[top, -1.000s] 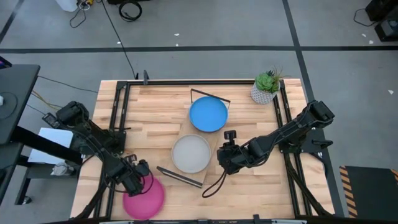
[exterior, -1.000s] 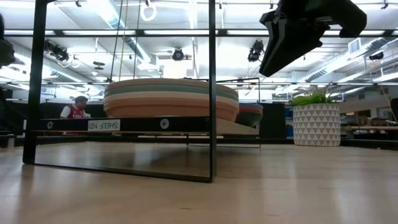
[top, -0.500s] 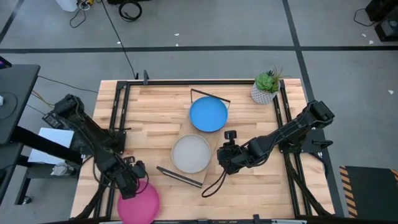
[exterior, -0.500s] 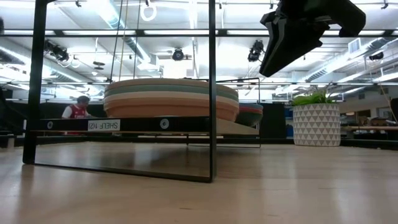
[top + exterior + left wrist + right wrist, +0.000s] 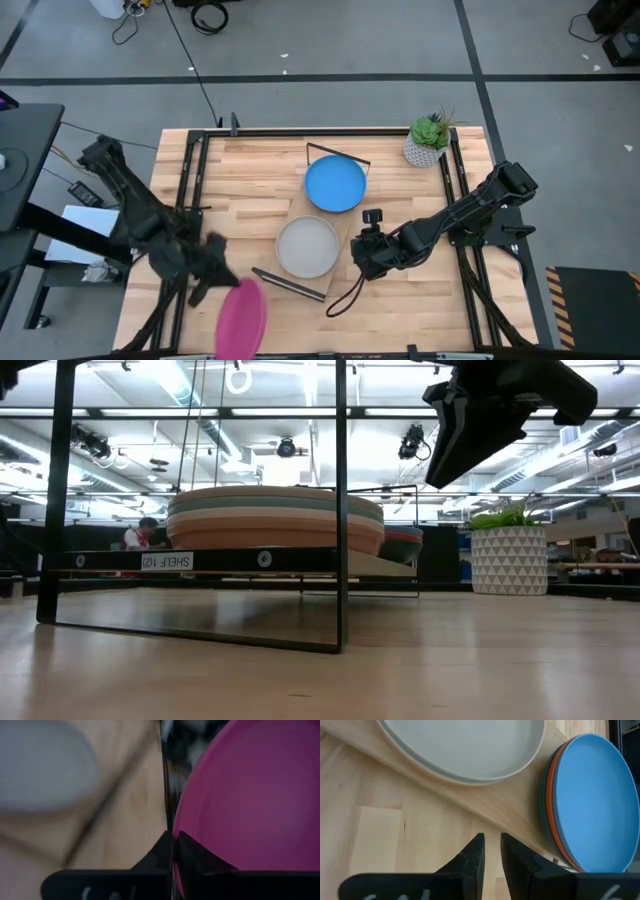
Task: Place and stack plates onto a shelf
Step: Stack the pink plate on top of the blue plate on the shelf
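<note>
A pink plate (image 5: pixel 241 320) hangs tilted steeply over the table's near left part, and my left gripper (image 5: pixel 224 282) is shut on it. The light-wood shelf (image 5: pixel 345 225) lies aslant mid-table. It carries a stack topped by a grey plate (image 5: pixel 308 247) and a stack topped by a blue plate (image 5: pixel 335 183). In the low view the nearer stack (image 5: pixel 275 518) shows several coloured layers. My right gripper (image 5: pixel 491 845) hovers beside the shelf's right edge (image 5: pixel 505 802), open by a narrow gap and holding nothing. My left gripper pinches the pink plate's rim (image 5: pixel 181 817) between its two fingers, one on each face of the plate. The plate (image 5: pixel 250 795) is lifted clear of the table and stands nearly on edge beyond the fingertips.
A potted plant (image 5: pixel 427 142) stands at the far right corner. Black wire frames (image 5: pixel 288 285) rise at the shelf's two short ends. A black cable (image 5: pixel 345 295) loop hangs from my right gripper's arm. Bare wood lies at the far left.
My left gripper has risen and tipped up. The pink plate, which lay flat at the table's near left, has been lifted clear and tipped from flat to nearly on edge.
</note>
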Available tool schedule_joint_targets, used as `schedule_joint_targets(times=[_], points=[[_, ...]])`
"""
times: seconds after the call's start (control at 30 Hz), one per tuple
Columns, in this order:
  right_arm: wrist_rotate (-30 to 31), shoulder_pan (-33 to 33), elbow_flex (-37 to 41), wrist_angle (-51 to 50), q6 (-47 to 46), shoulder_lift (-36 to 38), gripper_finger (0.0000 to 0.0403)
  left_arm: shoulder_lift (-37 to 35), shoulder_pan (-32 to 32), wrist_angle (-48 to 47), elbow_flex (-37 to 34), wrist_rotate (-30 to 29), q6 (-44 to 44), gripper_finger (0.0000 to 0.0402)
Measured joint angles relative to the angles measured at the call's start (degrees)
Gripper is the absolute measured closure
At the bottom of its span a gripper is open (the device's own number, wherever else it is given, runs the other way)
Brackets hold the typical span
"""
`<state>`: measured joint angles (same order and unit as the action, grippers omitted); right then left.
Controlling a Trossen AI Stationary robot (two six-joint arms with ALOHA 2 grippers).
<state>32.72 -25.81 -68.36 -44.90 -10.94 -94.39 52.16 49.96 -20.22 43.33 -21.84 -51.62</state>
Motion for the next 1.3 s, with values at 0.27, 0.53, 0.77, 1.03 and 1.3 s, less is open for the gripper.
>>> schedule_joint_targets(times=[0.27, 0.53, 0.77, 1.03, 1.3], points=[[8.98, 0.37, 0.00, -1.28, 6.07, 2.91, 0.0335, -4.37, -15.57, 2.23, 0.22, -3.55, 6.73, 0.0386], [28.86, -4.26, -0.04, 9.98, 38.23, 5.31, 0.0340, -4.18, -35.48, 2.33, 3.24, -5.85, 13.62, 0.0380], [28.10, -5.16, -0.05, 19.58, 67.20, 4.18, 0.0331, -3.35, -48.44, 1.17, 4.10, 2.00, 13.34, 0.0381], [26.32, -4.30, -0.02, 29.22, 82.74, 2.71, 0.0242, 1.74, -57.91, -3.14, 4.09, 13.75, 10.23, 0.0381], [26.13, -2.83, 0.00, 39.60, 103.02, 0.11, 0.0180, 7.85, -61.76, -4.36, 4.02, 22.27, 10.31, 0.0381]])
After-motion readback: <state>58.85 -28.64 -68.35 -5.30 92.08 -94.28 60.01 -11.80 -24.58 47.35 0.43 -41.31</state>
